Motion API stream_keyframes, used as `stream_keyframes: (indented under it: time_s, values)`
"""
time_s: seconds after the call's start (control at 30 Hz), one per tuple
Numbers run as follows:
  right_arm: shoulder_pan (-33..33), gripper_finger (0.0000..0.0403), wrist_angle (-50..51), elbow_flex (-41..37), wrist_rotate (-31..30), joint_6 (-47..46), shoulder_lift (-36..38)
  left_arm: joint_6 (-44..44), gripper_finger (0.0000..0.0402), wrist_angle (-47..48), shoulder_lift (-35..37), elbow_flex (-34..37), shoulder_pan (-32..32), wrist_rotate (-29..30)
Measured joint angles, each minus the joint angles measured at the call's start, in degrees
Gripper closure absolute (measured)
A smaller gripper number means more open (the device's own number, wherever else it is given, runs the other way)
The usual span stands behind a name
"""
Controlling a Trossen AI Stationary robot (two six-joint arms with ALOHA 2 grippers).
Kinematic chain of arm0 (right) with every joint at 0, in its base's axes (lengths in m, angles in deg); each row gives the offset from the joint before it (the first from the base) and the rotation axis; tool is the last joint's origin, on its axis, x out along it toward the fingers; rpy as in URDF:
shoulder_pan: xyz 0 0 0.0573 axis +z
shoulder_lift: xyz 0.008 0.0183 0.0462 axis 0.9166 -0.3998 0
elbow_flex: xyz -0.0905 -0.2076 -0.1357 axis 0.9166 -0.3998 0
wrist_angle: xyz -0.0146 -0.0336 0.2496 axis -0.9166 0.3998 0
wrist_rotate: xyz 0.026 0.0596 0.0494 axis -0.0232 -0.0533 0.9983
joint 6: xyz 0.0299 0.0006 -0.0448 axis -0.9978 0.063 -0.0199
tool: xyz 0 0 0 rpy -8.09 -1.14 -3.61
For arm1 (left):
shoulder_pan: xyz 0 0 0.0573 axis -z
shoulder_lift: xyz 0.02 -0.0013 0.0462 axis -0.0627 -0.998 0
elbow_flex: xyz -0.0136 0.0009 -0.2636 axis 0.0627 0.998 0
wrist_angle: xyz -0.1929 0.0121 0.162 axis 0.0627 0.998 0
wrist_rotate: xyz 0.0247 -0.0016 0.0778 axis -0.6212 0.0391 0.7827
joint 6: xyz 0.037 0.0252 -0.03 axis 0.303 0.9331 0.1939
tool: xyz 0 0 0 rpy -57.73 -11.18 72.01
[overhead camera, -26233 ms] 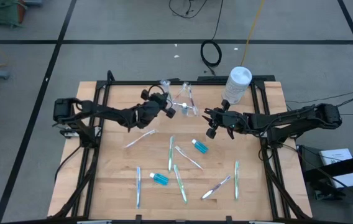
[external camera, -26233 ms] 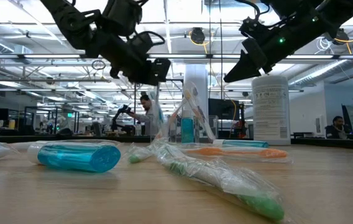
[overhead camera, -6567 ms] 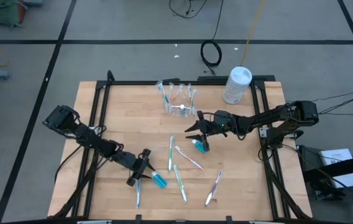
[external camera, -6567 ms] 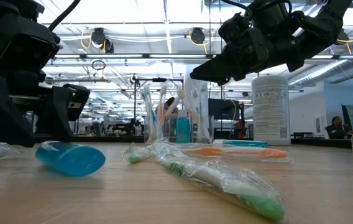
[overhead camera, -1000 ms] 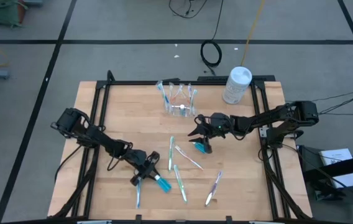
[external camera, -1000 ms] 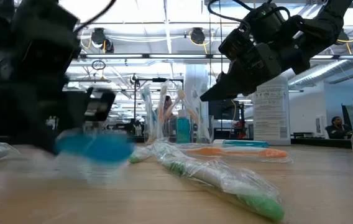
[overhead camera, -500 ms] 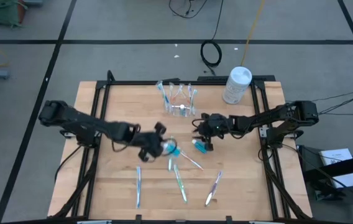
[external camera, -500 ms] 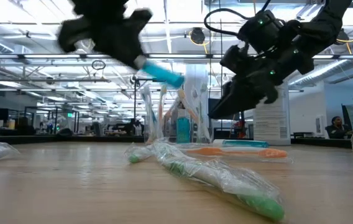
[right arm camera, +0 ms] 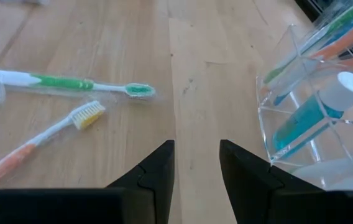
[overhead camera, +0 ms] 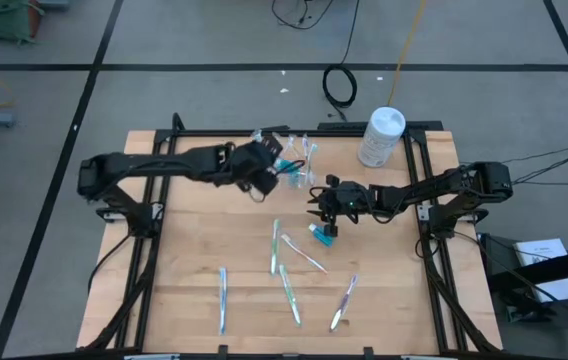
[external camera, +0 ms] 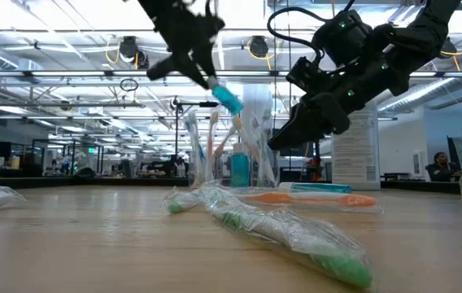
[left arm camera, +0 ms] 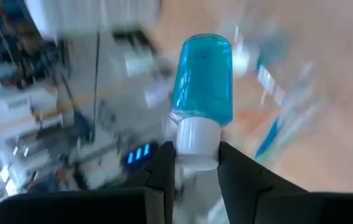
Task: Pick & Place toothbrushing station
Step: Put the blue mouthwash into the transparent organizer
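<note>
My left gripper (overhead camera: 270,170) is shut on a short blue tube (overhead camera: 283,164) with a white cap, held in the air beside the clear plastic cup (overhead camera: 291,160) at the table's far middle. The cup holds several toothbrushes and another blue tube (right arm camera: 313,113). In the low view the held tube (external camera: 227,99) is above the cup (external camera: 233,159). My right gripper (overhead camera: 317,207) is open and empty just right of the cup, above a second loose blue tube (overhead camera: 324,234) lying on the table. Several wrapped toothbrushes (overhead camera: 276,246) lie flat on the wood. My left gripper pinches the tube's white cap (left arm camera: 196,142) between its two fingers (left arm camera: 164,168). The blue body (left arm camera: 202,78) sticks out past the fingertips. The tube is lifted clear of the table and slants downward in the low view.
A white round-lidded canister (overhead camera: 381,135) stands at the far right corner. More wrapped toothbrushes lie toward the near edge (overhead camera: 222,312), (overhead camera: 290,294), (overhead camera: 342,302). A green (right arm camera: 64,82) and an orange toothbrush (right arm camera: 36,144) lie ahead of the right gripper. A black frame (overhead camera: 154,230) borders the table.
My left gripper has lifted the blue tube off the near left part of the table and carried it up and toward the far edge, to the clear cup. The tube has gone from lying on the wood to hanging clear in the air.
</note>
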Motion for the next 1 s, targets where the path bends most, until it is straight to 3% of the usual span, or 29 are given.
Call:
stream_keyframes:
  time_s: [0.1, 0.77, 1.0]
  values:
    - [0.0, 0.0284, 0.33, 0.0, 0.0, 0.13, 0.0, 2.06, 0.0313, -0.19, -2.51, 0.0, -2.45, 2.86]
    - [-0.07, 0.0284, -4.26, 0.04, -0.09, 3.56, 0.0, 15.44, 0.0313, -6.42, -13.24, 0.04, -5.57, 2.09]
    - [-0.63, 0.0284, -4.54, 0.09, -0.15, 3.82, 0.0, 29.35, 0.0301, -13.67, -17.69, 0.04, -5.86, 2.58]
